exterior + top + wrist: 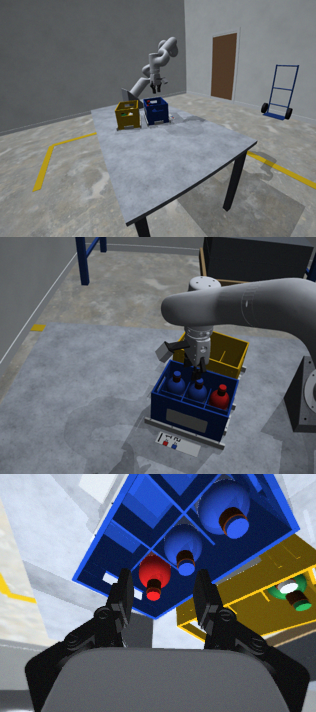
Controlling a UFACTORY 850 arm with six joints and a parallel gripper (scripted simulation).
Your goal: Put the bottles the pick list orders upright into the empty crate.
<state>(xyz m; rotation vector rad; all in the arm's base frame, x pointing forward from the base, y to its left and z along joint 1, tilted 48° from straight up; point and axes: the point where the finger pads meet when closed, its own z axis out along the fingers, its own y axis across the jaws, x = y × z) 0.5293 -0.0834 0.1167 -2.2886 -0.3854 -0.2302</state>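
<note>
The gripper is hovering open and empty above the blue crate; 1 red bottle and 2 blue bottles are standing upright below; any retreat is probably needing upward clearance.

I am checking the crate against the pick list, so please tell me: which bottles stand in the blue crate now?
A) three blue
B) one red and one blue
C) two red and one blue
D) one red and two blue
D: the blue crate holds one red bottle and two blue bottles, standing in a row along one side.
</note>
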